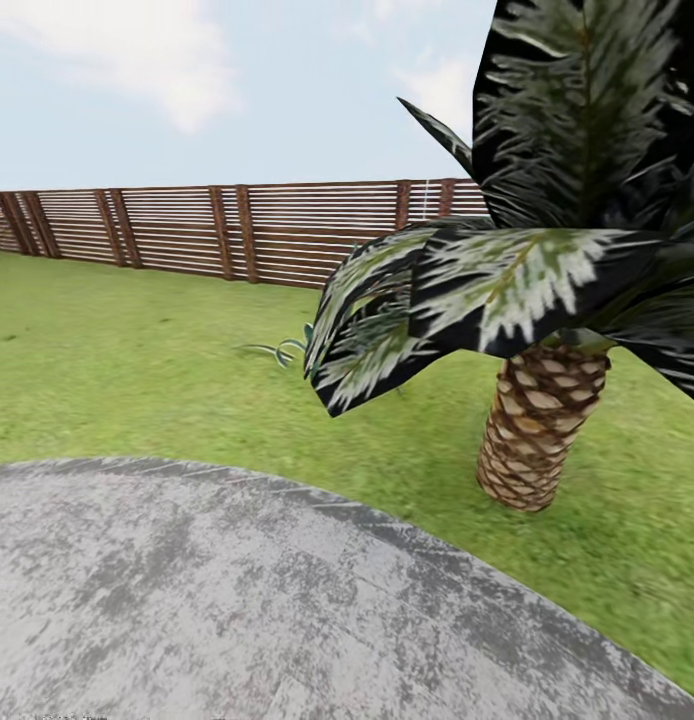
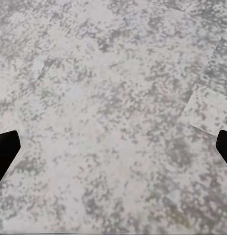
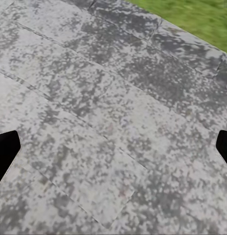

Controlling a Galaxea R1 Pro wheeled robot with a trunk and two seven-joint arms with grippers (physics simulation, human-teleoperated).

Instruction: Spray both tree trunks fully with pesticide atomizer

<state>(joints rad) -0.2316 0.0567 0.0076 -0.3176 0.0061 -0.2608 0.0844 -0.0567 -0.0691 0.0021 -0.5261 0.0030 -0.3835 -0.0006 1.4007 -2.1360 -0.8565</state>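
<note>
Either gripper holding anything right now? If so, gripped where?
Nothing held. Left gripper and right gripper are both open, fingertips wide apart over bare grey stone paving.

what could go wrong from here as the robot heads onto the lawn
The short palm stands close ahead on the right, its dark fronds hanging low toward the robot: driving straight on could brush them. Its woven trunk is a spray target. Both grippers, left and right, are open over grey paving, holding nothing.
</note>
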